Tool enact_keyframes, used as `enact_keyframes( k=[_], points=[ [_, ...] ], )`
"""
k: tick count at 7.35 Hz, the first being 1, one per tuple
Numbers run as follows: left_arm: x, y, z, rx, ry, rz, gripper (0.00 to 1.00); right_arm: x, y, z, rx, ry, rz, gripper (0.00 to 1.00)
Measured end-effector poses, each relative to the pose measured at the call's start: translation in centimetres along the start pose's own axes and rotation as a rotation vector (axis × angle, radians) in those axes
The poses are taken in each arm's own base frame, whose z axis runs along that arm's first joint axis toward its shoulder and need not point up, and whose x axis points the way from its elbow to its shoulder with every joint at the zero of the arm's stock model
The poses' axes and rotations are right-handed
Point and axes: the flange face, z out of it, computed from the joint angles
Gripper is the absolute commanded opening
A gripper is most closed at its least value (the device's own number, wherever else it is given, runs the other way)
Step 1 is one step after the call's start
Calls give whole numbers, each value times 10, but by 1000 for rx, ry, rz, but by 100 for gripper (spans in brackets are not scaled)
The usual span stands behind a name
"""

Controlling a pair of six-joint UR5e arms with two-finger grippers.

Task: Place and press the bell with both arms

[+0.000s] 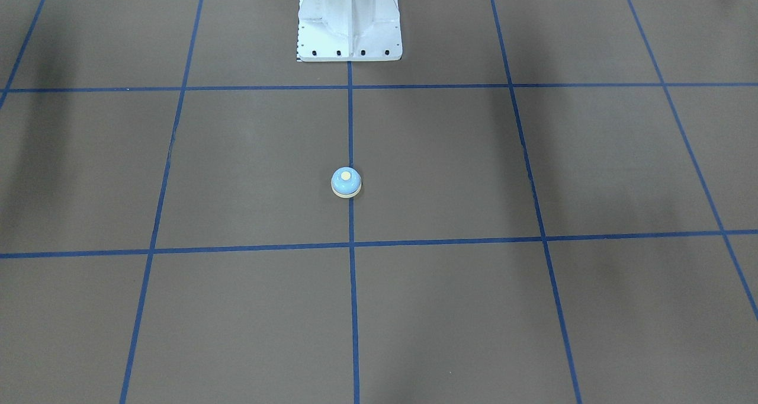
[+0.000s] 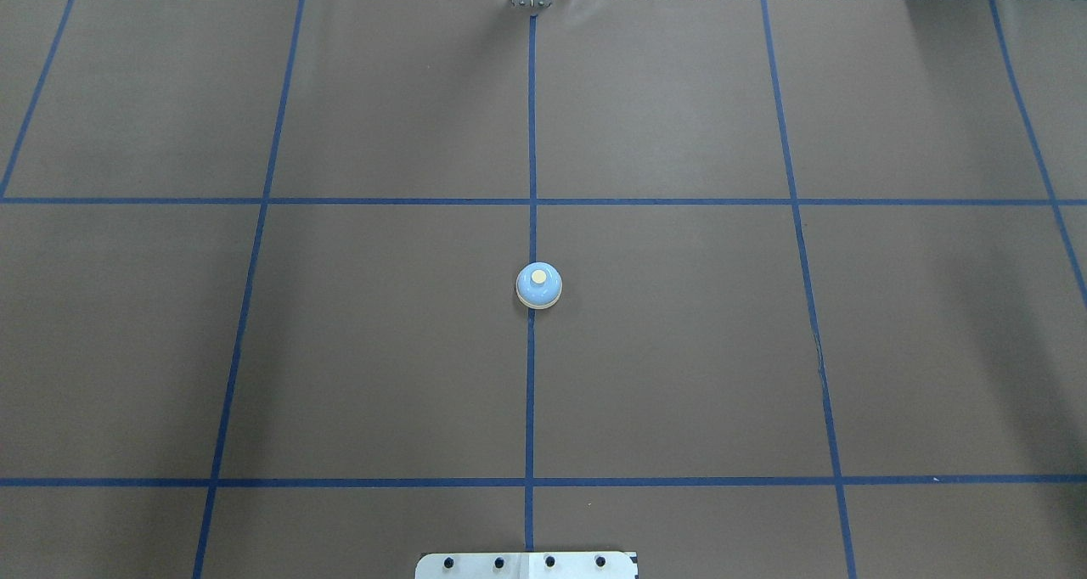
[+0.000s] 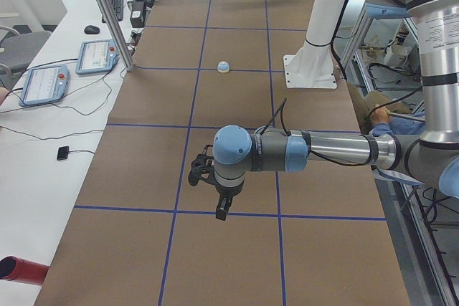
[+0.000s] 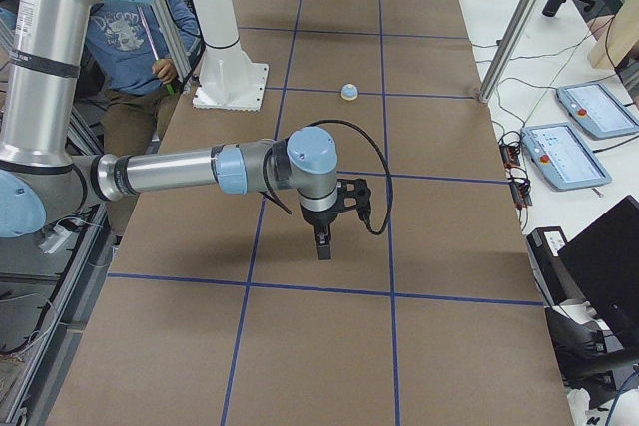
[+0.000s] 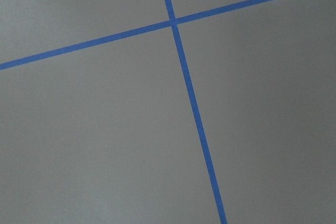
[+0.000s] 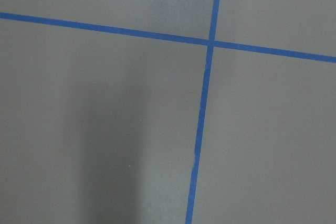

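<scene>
1. Counted: one bell (image 2: pixel 538 285), two arms, two pincers, one white pedestal (image 1: pixel 349 25), two touch-screen pendants (image 3: pixel 44 84).
2. Bell's look: small light-blue dome on a round cream base, with a cream button on top, standing upright.
3. Bell's place: almost at frame centre in the overhead view, on the brown worktop (image 2: pixel 382 350), right on the blue tape line (image 2: pixel 532 137) running up the middle. Small and far off in the upper middle of both side views, well apart from both arms.
4. Left arm (image 3: pixel 323 150): reaching in from the right edge of the left-side view, across the lower middle. Left pincer (image 3: pixel 223 209) pointing down above the worktop, near a tape crossing. Opening width: wide open. No object seen in its hold.
5. Right arm (image 4: pixel 170 172): reaching in from the left edge of the right-side view. Right pincer (image 4: pixel 321 244) pointing down near frame centre, above the worktop. Opening width: wide open. No object seen in its hold.
6. Both wrist views: only brown surface with one blue tape crossing each.
7. Pendants: side by side on the white bench at the left edge of the left-side view.
</scene>
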Motion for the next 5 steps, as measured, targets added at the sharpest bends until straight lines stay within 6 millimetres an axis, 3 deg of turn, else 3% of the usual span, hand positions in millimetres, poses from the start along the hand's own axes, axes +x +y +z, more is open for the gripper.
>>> enact_keyframes(
  k=[5],
  points=[
    [-1, -1, 2, -3, 0, 1, 100, 2, -2, 3, -4, -4, 12, 100]
  ],
)
